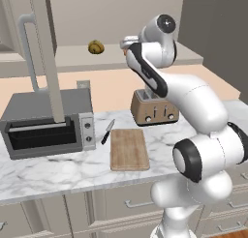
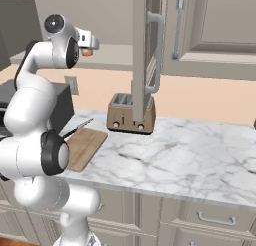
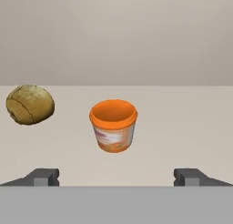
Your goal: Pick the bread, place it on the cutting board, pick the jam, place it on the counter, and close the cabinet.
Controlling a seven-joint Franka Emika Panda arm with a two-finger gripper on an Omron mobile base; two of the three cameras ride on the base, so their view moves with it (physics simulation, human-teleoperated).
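The bread (image 3: 30, 104), a lumpy golden-brown roll, lies on the cabinet shelf (image 3: 182, 127), left of the jam (image 3: 113, 125). The jam is a squat orange jar standing upright straight ahead of my gripper (image 3: 116, 177). The gripper is open, with nothing between its fingertips (image 3: 45, 176), and stops short of the jar. From the left base view the bread (image 1: 96, 47) sits on the shelf left of my raised hand. The cutting board (image 1: 129, 149) lies bare on the marble counter (image 1: 58, 171). The cabinet door (image 1: 46, 53) stands open.
A tan toaster (image 1: 154, 109) stands behind the board, under my arm. A toaster oven (image 1: 48, 123) sits at the left with a knife (image 1: 107, 132) beside it. The open door (image 2: 142, 55) hangs over the toaster (image 2: 130, 117). Drawers (image 2: 215, 220) run below the counter.
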